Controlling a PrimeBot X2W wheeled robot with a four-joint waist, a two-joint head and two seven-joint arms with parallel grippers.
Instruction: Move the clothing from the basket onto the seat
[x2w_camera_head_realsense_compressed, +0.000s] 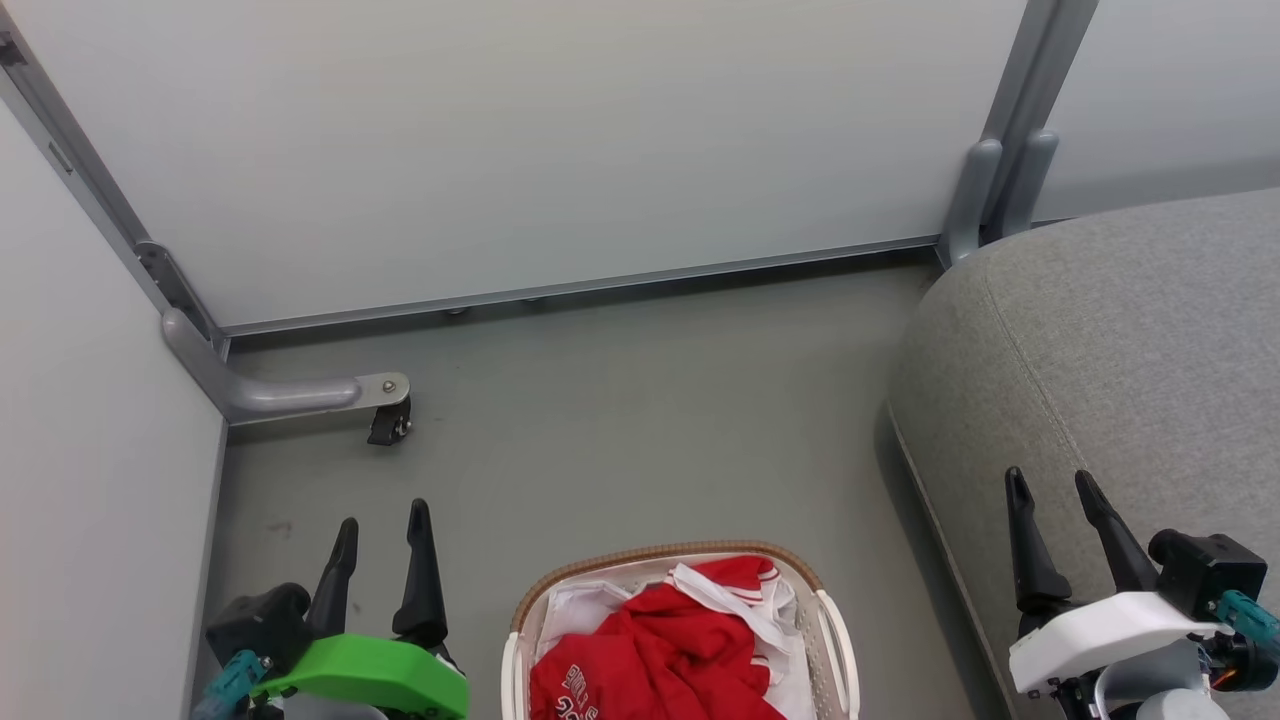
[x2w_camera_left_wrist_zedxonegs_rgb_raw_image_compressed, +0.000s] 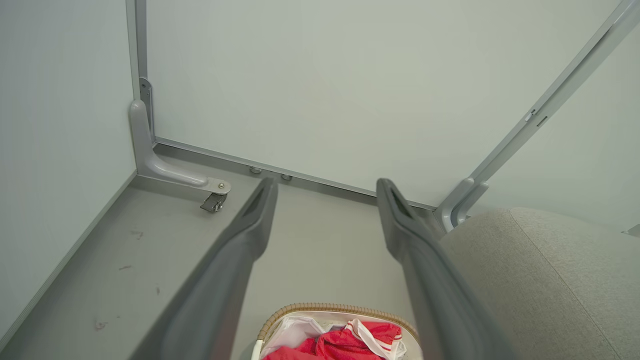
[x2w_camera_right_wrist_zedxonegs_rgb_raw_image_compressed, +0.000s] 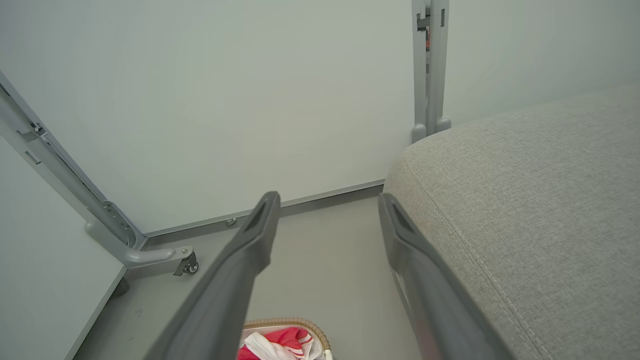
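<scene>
A side panel (x2w_camera_head_realsense_compressed: 90, 400) meets the floor (x2w_camera_head_realsense_compressed: 640, 400) at far left, and a caster foot (x2w_camera_head_realsense_compressed: 385, 408) juts from its corner onto the floor. Nearer the robot, the left gripper (x2w_camera_head_realsense_compressed: 383, 515) hangs over the floor, fingers spread, released. To its right the basket (x2w_camera_head_realsense_compressed: 660, 553) sits on the floor, with the clothing (x2w_camera_head_realsense_compressed: 680, 640) heaped inside on its liner (x2w_camera_head_realsense_compressed: 580, 605). Bare floor runs from the basket's rim to the back panel (x2w_camera_head_realsense_compressed: 560, 150) and across to the seat (x2w_camera_head_realsense_compressed: 1130, 340), whose rounded edge rises near the basket's right side. The right gripper (x2w_camera_head_realsense_compressed: 1050, 475) hangs over the seat's near edge, fingers spread, gripping nothing.
</scene>
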